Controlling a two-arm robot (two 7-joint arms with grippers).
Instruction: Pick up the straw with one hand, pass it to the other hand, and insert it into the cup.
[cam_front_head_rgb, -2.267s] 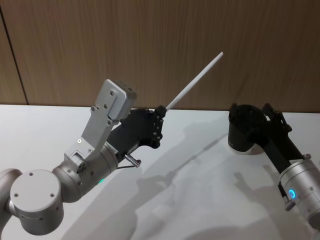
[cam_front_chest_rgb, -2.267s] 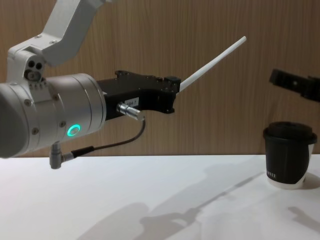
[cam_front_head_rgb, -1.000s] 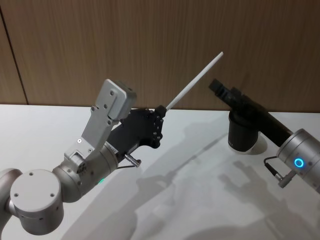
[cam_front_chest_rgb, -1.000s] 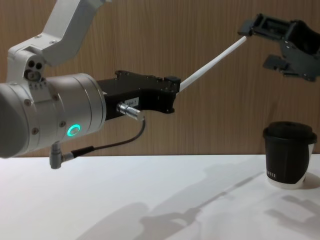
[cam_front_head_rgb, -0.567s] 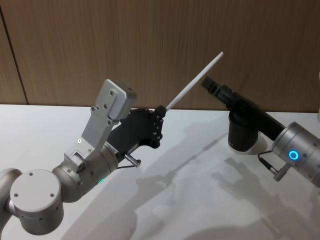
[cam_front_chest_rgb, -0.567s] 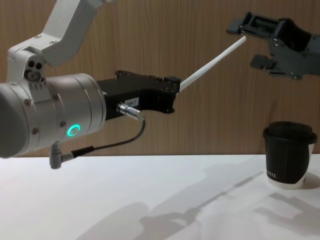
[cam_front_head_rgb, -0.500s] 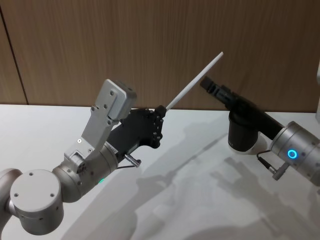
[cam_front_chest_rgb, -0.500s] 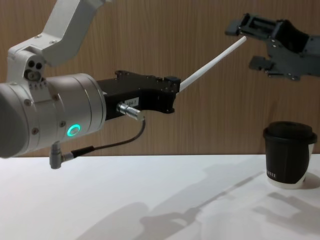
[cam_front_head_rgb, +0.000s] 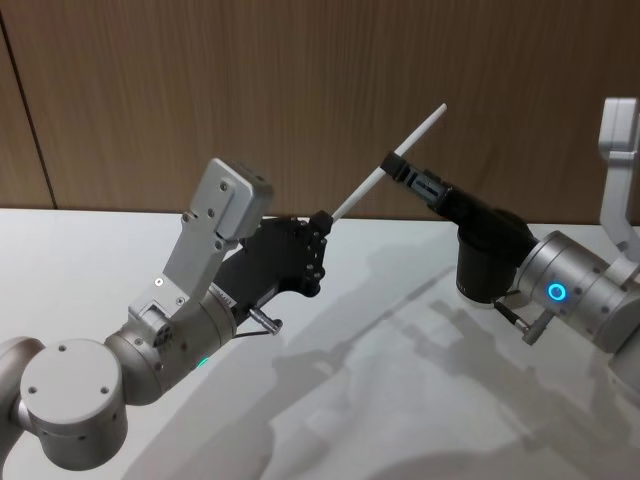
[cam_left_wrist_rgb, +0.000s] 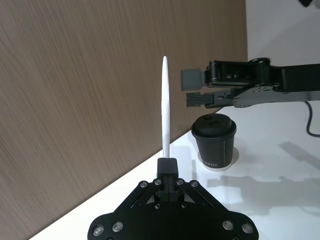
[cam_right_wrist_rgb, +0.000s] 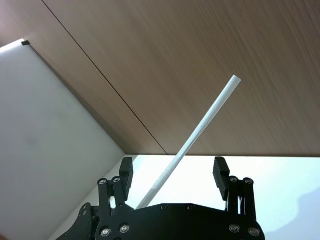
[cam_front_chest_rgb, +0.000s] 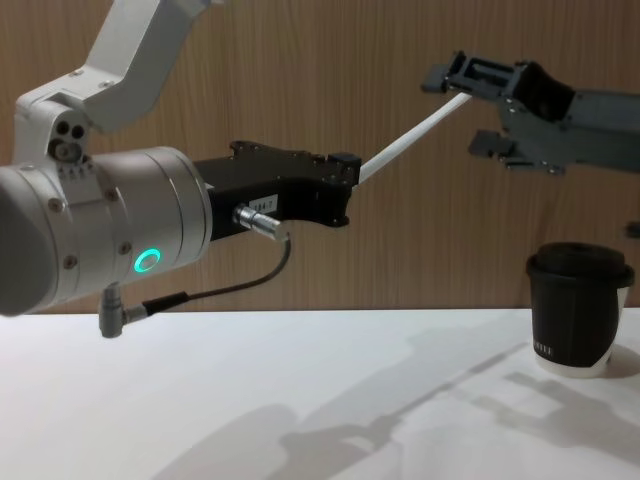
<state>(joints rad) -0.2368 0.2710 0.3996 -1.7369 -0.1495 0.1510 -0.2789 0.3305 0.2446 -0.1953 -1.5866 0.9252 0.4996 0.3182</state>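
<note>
Straw (cam_front_chest_rgb: 410, 138) pinched in left gripper (cam_front_chest_rgb: 345, 175), tip near the spread-apart right gripper (cam_front_chest_rgb: 470, 112), cup (cam_front_chest_rgb: 578, 310) on table (cam_front_chest_rgb: 300, 400) below.

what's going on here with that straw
The left hand holds the straw by its lower end, up in the air and slanted toward the right. The right hand is open, its fingers just short of the straw's upper part, not yet gripping it. The lidded cup stands on the table.

The left pincer (cam_front_chest_rgb: 345, 170) is angular black with small round screws, on a fat silver wrist (cam_front_chest_rgb: 90, 235) bearing a green ring light (cam_front_chest_rgb: 148, 262). A thin dark cable (cam_front_chest_rgb: 240, 285) loops at the wrist's 4 o'clock. The right pincer (cam_front_head_rgb: 397, 165) is black too, and its silver cylinder (cam_front_head_rgb: 595, 305) carries a blue ring (cam_front_head_rgb: 557, 292).
</note>
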